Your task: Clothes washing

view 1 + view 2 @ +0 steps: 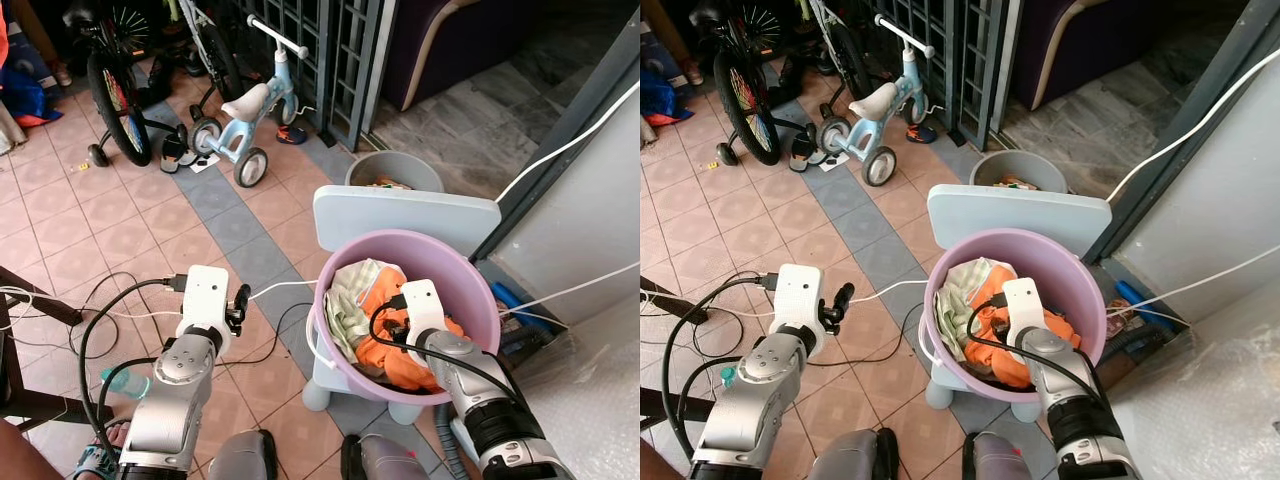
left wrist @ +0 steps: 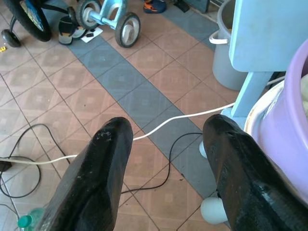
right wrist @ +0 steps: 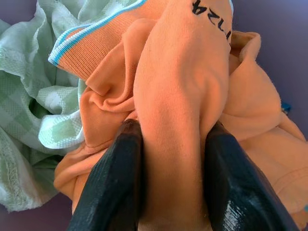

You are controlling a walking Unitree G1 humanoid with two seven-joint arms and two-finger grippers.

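Basin (image 1: 470,290) rim encircles right hand (image 3: 171,192), pinching orange garment (image 3: 183,96).

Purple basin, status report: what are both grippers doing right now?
Right gripper pinching orange garment inside purple basin. Left gripper open over tiled floor. White cable nearby.

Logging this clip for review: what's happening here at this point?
The robot stands over a purple basin of laundry set on a small blue chair. Its right gripper is down in the basin, fingers pinching a fold of an orange garment beside a green checked cloth. The left gripper hangs open above the tiled floor.
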